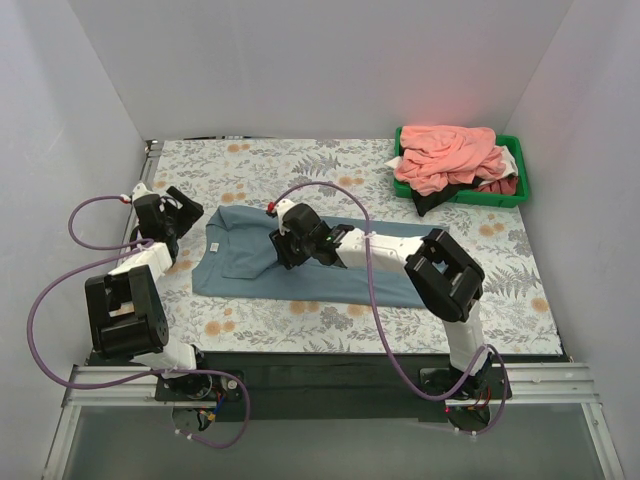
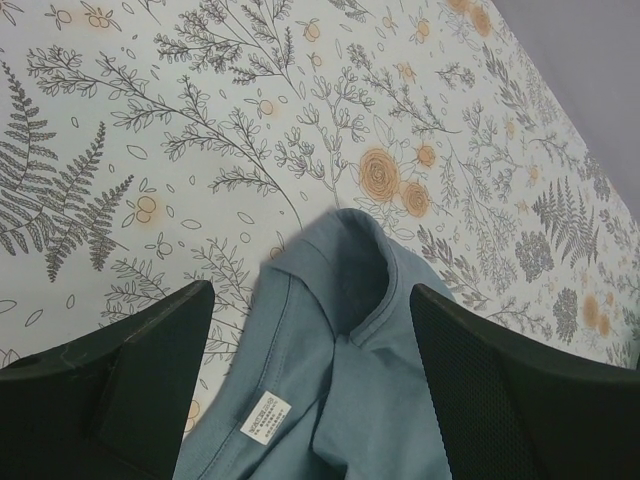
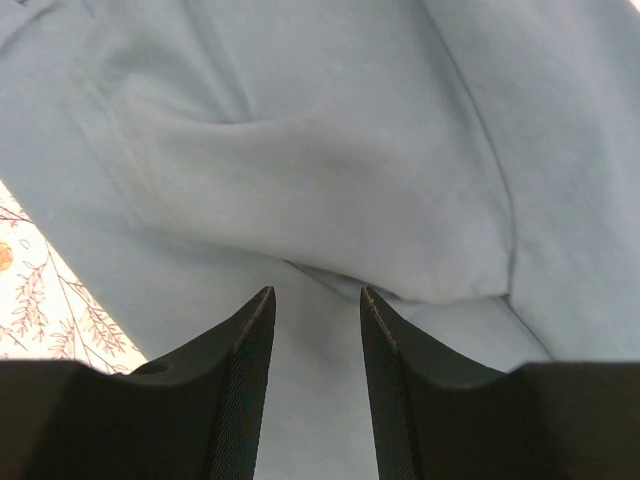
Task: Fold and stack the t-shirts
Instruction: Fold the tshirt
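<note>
A dusty grey-blue t-shirt (image 1: 240, 262) lies flat across the middle of the floral table cover, collar end to the left. My left gripper (image 1: 181, 226) is open beside that collar end; the left wrist view shows the collar (image 2: 368, 262) and a white label (image 2: 267, 417) between the spread fingers. My right gripper (image 1: 283, 252) is partly closed, low over the shirt's middle; the right wrist view shows only a raised fold of blue cloth (image 3: 330, 190) past the fingertips. Salmon-pink shirts (image 1: 446, 153) are heaped in a green bin (image 1: 517, 160), over dark red, white and black pieces.
The green bin stands at the back right corner. The floral table cover (image 1: 300, 160) is walled in white on three sides. Purple cables loop off both arms, one over the blue shirt.
</note>
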{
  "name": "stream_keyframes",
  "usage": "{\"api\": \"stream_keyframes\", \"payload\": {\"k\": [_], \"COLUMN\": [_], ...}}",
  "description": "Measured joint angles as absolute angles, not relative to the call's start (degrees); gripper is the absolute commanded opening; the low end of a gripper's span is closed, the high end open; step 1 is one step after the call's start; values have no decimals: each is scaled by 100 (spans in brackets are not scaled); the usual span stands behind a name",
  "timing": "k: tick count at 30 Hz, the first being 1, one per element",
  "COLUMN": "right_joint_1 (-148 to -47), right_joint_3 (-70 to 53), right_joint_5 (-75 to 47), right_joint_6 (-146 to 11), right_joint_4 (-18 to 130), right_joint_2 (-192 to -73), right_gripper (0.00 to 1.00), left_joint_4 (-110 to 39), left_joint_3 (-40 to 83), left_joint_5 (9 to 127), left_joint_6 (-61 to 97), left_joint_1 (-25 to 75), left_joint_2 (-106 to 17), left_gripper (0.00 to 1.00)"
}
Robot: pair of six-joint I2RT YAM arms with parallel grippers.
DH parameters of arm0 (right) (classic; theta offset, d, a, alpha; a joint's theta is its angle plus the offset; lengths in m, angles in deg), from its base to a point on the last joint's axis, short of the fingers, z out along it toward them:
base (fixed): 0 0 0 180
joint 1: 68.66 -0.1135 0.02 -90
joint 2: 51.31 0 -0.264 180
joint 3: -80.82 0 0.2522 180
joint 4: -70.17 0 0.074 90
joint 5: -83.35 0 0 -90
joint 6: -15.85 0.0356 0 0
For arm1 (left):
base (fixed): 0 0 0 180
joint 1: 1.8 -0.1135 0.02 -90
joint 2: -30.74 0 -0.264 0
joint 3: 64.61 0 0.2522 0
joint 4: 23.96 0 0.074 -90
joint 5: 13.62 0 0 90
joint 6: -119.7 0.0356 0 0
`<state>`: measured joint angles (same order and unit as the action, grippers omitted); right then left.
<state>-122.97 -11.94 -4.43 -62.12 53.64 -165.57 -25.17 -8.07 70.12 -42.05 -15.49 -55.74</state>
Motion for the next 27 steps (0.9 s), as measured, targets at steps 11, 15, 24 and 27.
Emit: {"api": "stream_keyframes", "payload": {"k": [11,15,24,27], "right_joint_1": [-12428,-12428,-12430,-12434], "right_joint_3": [-1522,-1633,-1946,-2003], "right_joint_5": [-832,-834,-817,-810], "right_joint_6": [-6209,-6212,-6218,-6229], "right_joint_4": [5364,5349,5353,5358], "right_joint_2": [-17097,-17209,-17449,-17495], "right_gripper": [44,45,48,48], "left_joint_4": [-2499,-2473,-2425,-2399], "left_joint_3": [-809,-809,-809,-809], "left_joint_5": [6966,6944,6920,6894], "left_joint_6": [-4233,-4238,-4273,-4275], "left_joint_1": [-1549,-1542,-1525,-1510], "left_joint_2": [-5574,-5576,-5585,-5585], "left_gripper": [78,78,78,78]}}
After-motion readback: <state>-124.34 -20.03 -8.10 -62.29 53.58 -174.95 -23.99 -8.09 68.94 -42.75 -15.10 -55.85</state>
